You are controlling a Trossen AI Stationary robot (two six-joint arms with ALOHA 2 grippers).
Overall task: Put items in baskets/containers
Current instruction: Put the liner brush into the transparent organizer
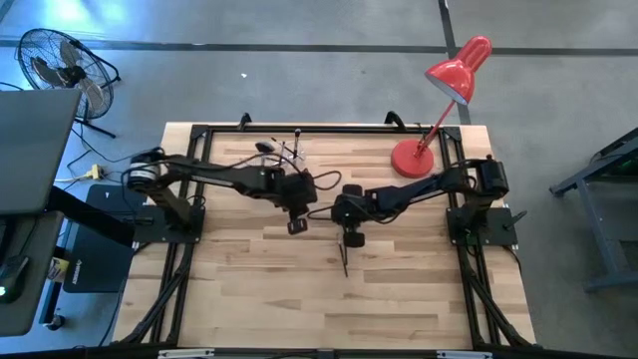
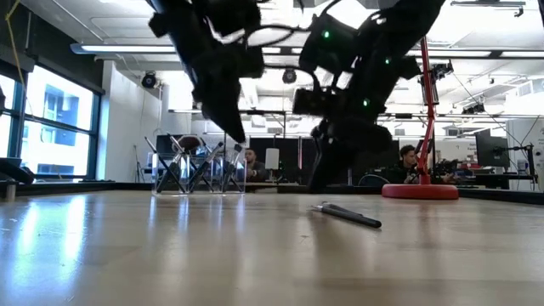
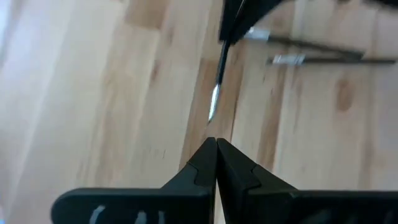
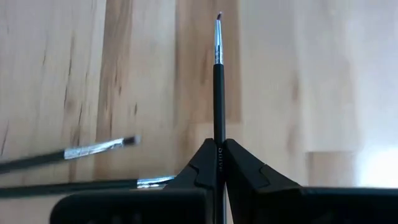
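Brush (image 4: 218, 74), slim, dark-handled (silver ferrule, seemingly dark tip), pinched by right tool (image 4: 219, 163).

Pale wood-plank table (image 1: 249, 279) w/ black frame carries red desk lamp (image 1: 411, 158), clear holder of brushes (image 2: 197, 170), approx. two thin dark loose brushes (image 2: 348, 215).

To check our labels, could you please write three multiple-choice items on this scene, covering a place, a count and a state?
1. In the high view, the lamp stands at the table's: A) upper right B) lower left C) centre.
2. Loose brushes in the right wrist view: A) none B) two C) five.
3. The right gripper is: A) wide open B) shut on a brush C) shut, empty.
1A, red base by the right arm's mount; 2B, two lie beside the held one; 3B, it pinches the handle.
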